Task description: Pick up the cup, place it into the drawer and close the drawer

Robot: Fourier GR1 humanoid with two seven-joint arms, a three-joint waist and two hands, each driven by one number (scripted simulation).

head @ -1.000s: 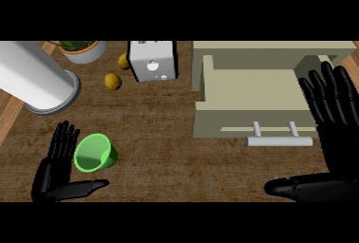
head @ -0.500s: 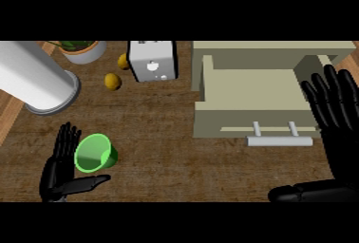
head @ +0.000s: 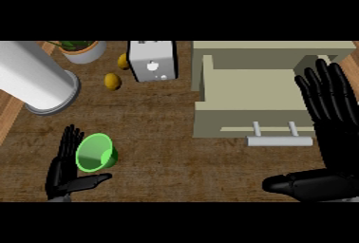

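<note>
The green cup stands upright on the wooden counter, near the lower left, with its mouth facing up. This hand stands just beside it with straight fingers, not closed on anything. The cup looks light and stiff, probably plastic (so I think it can tip or slip away), and the best place to hold is around its wall. The drawer is open, well apart at the right, where the right hand rests open too.
</note>
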